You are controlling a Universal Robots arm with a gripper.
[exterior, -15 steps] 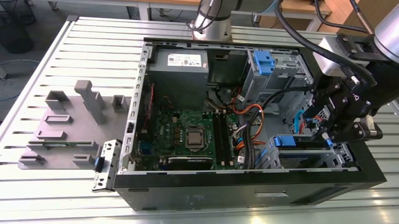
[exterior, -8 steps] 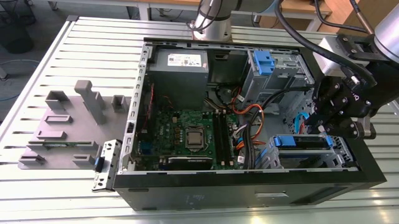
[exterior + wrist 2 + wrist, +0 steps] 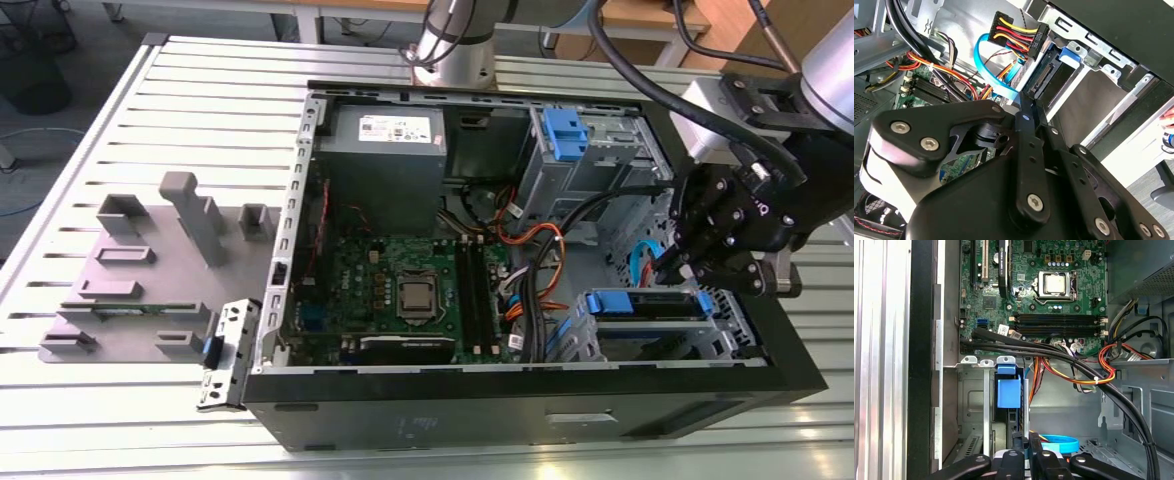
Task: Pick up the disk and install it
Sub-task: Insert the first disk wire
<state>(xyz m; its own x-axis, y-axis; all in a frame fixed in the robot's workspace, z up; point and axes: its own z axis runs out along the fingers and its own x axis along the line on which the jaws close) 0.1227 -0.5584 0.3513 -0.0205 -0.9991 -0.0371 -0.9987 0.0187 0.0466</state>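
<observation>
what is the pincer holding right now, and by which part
Nothing: the pincer is shut with nothing between its fingers, and the disk sits in its bay.

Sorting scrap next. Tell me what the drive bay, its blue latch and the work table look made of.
Drive bay: bare sheet metal, dull grey, folded and punched.
Blue latch: probably moulded plastic, uniform colour, soft sheen.
Work table: likely aluminium, pale, brushed-looking slotted profiles.

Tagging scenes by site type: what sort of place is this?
Likely a robotics lab or assembly test bench: an open computer case lies on a slotted aluminium table, with a grey fixture block beside it and the gripper over the case.
</observation>
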